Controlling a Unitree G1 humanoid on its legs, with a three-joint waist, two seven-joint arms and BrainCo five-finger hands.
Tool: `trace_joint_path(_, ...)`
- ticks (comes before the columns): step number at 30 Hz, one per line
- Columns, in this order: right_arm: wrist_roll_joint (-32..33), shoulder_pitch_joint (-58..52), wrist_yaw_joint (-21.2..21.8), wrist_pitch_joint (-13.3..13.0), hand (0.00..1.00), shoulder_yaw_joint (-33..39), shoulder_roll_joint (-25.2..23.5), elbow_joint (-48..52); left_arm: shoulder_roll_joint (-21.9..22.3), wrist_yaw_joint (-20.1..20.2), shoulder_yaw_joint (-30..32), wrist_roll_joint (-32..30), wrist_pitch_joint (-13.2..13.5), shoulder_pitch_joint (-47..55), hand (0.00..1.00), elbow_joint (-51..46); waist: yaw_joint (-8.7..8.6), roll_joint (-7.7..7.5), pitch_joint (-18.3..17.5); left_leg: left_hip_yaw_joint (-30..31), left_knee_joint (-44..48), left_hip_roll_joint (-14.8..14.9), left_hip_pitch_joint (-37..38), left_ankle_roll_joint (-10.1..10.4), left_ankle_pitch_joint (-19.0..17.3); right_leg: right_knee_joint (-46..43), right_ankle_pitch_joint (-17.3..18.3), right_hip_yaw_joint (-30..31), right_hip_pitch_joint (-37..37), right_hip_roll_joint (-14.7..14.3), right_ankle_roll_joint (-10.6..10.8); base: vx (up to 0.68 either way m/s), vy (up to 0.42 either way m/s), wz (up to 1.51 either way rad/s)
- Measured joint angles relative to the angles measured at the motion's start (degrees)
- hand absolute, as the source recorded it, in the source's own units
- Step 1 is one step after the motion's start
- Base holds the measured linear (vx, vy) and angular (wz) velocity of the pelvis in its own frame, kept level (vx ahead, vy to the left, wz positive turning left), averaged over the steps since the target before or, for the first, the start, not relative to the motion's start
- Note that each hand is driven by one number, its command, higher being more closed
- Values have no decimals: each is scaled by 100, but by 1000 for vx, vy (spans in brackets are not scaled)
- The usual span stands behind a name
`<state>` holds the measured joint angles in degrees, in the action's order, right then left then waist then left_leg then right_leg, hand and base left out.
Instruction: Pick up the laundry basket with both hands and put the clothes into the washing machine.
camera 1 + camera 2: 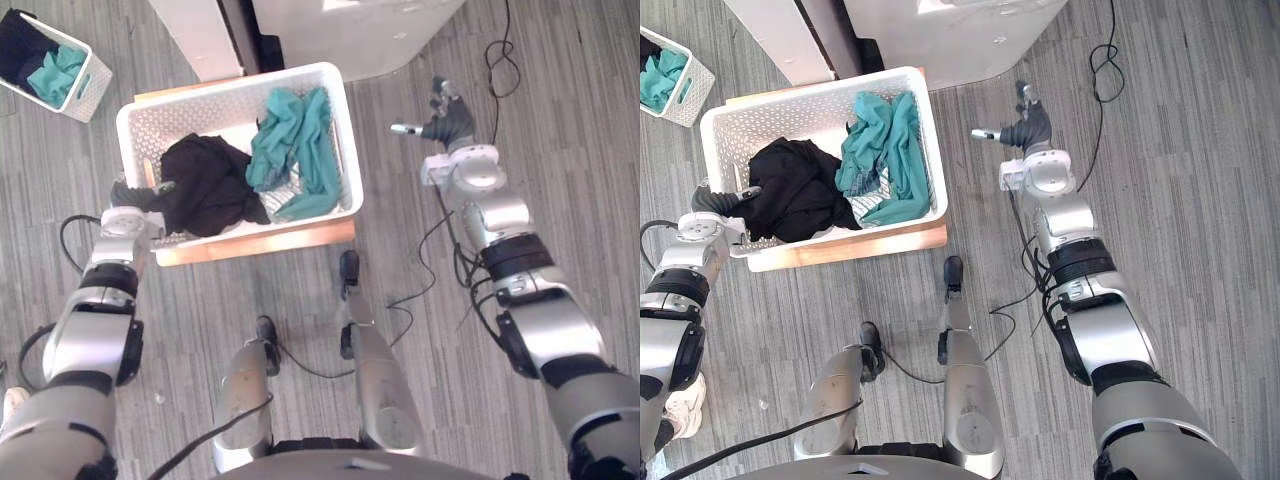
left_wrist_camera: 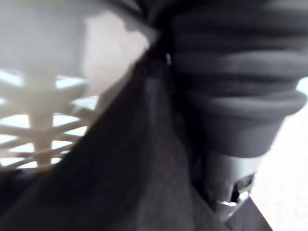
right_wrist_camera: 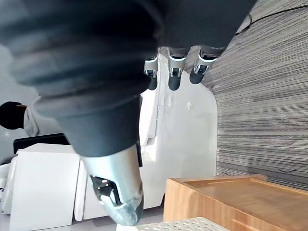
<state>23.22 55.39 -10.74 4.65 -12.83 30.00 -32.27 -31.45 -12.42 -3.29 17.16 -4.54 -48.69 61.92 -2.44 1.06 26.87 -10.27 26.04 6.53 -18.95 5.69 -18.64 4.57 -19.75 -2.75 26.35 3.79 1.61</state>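
A white lattice laundry basket (image 1: 333, 110) stands on a low wooden platform (image 1: 260, 243). Inside it a black garment (image 1: 205, 180) lies on the left and a teal garment (image 1: 295, 140) on the right. My left hand (image 1: 132, 194) is at the basket's left rim, against the black garment (image 2: 120, 159), with the basket lattice (image 2: 43, 120) close by. My right hand (image 1: 447, 120) hovers open over the floor, well to the right of the basket and apart from it, holding nothing. Its fingers (image 3: 175, 72) hang relaxed. The white washing machine (image 1: 350, 30) stands just behind the basket.
A smaller white basket (image 1: 90, 85) with teal and dark clothes sits at the far left on the grey striped floor. A white panel (image 1: 200, 35) stands beside the machine. The platform's corner (image 3: 226, 197) shows in the right wrist view.
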Motion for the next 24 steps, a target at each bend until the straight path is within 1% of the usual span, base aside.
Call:
trace_joint_path(6,0,3,24,-1,0,-73,-69,5,5,-2,-11,4,1,0,0,-2,12,-4,2,-1,95,14,-41,12,-29,-1,-9,15,4,-8,12,-107,11,-1)
trace_joint_path(9,-80,1,50,17,0,-243,-262,-42,5,-11,-18,4,2,-2,0,-2,14,-5,3,3,99,16,-50,10,-29,-1,-10,15,10,-8,14,-95,14,0)
trace_joint_path(12,-125,1,95,40,0,-282,-499,-329,21,-13,-31,5,17,-31,0,-10,39,-5,3,17,103,19,-77,11,-29,-1,-10,2,26,-8,14,-99,11,2)
trace_joint_path(14,-335,0,199,94,0,-295,-604,-732,65,-13,-32,21,37,-94,0,-27,93,-6,3,30,112,15,-123,11,-28,-2,-18,-9,61,-2,25,-111,15,3)
trace_joint_path(18,-351,26,196,123,0,-273,-640,-896,72,-108,-31,78,79,-111,0,-50,94,-6,2,82,118,16,-174,15,-22,-2,-19,-59,80,5,25,-102,20,6)
trace_joint_path(20,-519,48,189,133,0,-272,-689,-959,72,-117,-33,82,99,-123,0,-55,96,-7,1,97,119,17,-196,19,-15,-2,-19,-72,92,6,26,-110,17,3)
trace_joint_path(22,-795,54,197,179,0,-406,-830,-1080,67,-142,-34,108,119,-130,0,-55,103,-7,1,98,106,22,-213,27,-3,-2,-20,-73,116,4,26,-109,13,0)
trace_joint_path(24,-793,44,145,191,0,-378,-1034,-1205,34,-215,-36,127,126,-158,0,-63,114,-11,-10,100,99,21,-272,29,17,-16,-23,-75,178,4,30,-84,4,2)
